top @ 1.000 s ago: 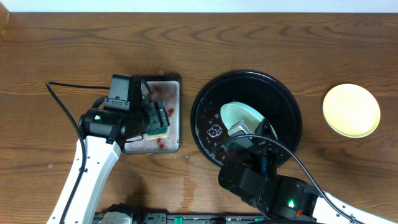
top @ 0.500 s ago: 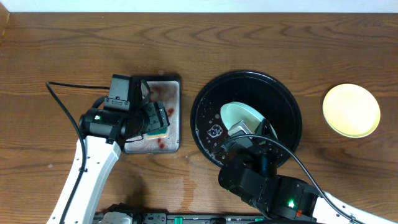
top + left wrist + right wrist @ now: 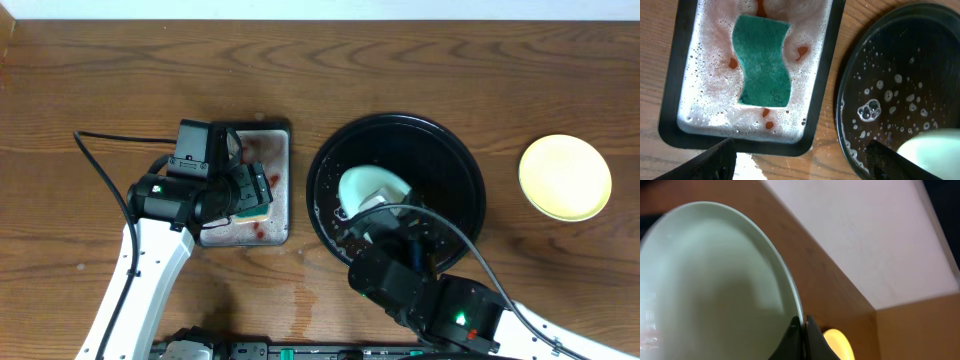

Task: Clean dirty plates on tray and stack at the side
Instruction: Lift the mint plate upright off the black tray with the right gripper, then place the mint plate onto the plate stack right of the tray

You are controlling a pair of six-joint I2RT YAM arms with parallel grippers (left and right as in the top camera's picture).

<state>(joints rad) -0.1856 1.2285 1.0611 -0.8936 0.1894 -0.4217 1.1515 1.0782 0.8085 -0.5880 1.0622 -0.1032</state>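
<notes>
Fingertips of my right gripper are clamped on the rim of the pale plate, which is tilted over the black tray. My left gripper hangs spread and empty above the sponge. With so thin a grip on the edge, I judge the soapy plate could swivel or slip back down.

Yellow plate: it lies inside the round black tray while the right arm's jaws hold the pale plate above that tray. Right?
No. The overhead view shows the yellow plate on the bare wooden table, apart from the round black tray and to its right. The right arm's jaws do hold the pale plate above that tray.
</notes>
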